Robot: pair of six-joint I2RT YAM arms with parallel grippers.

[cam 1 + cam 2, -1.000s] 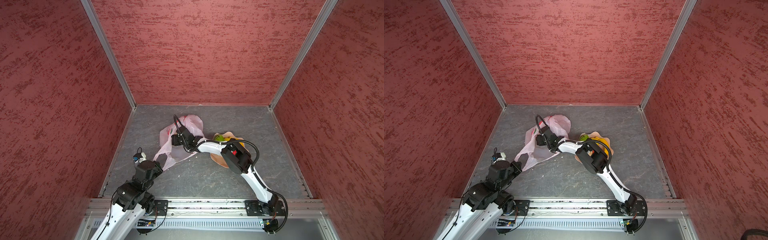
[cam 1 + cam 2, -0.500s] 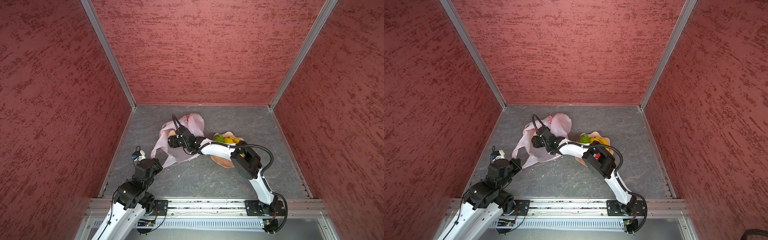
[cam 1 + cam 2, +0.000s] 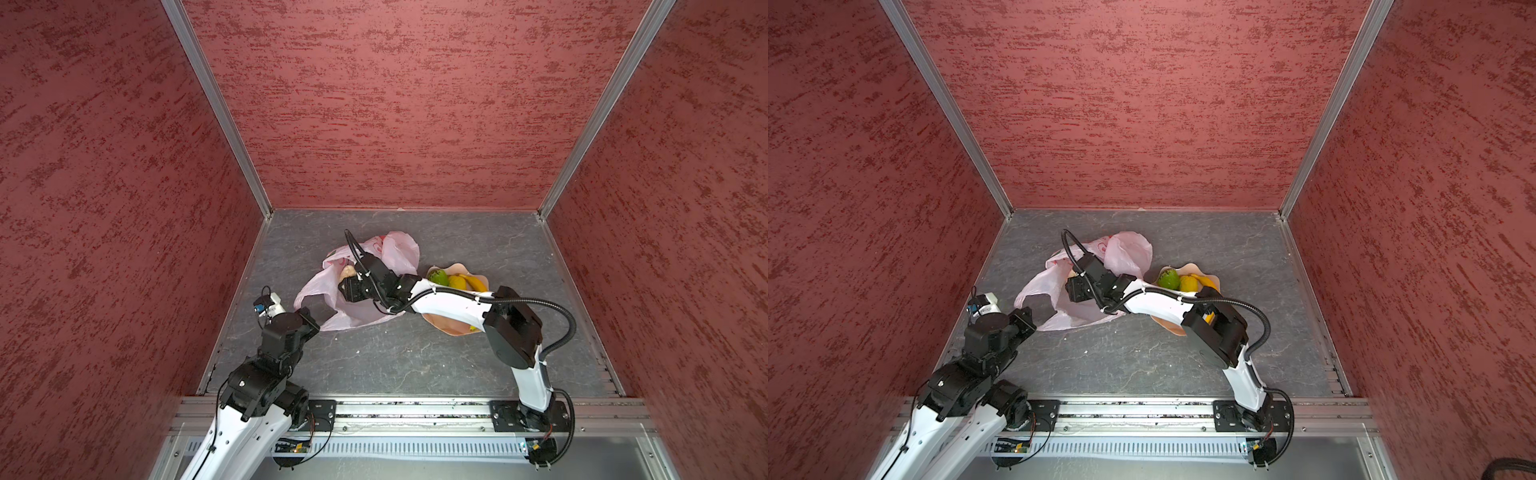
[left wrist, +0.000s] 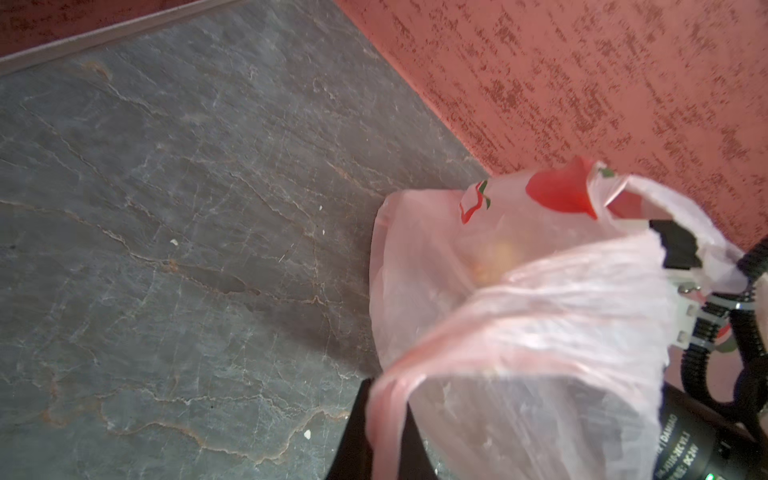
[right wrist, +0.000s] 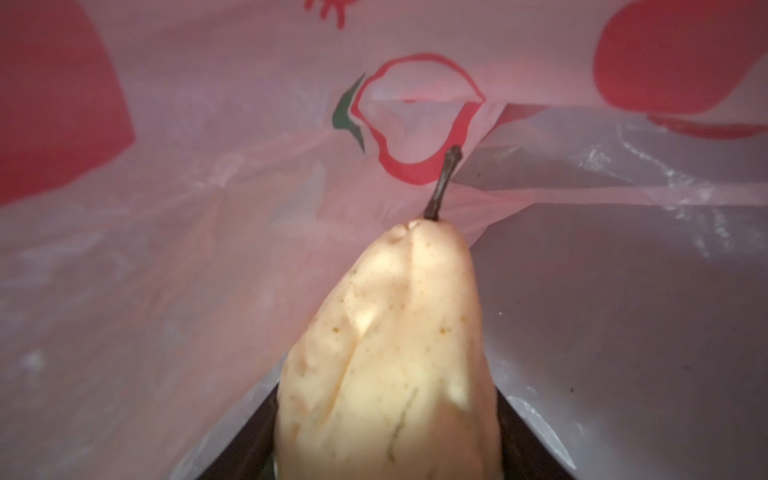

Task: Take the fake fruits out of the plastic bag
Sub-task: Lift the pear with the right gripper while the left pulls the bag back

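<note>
Right tool (image 3: 348, 287) is gripping a beige pear (image 5: 395, 353) inside the plastic bag (image 3: 401, 253), left tool (image 3: 316, 323) clamping its handle (image 3: 308, 287); next needs snag-free withdrawal.

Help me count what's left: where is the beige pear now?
The beige pear sits between the jaws of the right gripper, inside the plastic bag, left of the bowl in both top views.

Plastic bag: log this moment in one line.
left gripper: shut on plastic bag handle | right gripper: inside plastic bag, shut on pear | bowl: banana, green fruit, yellow fruit
</note>
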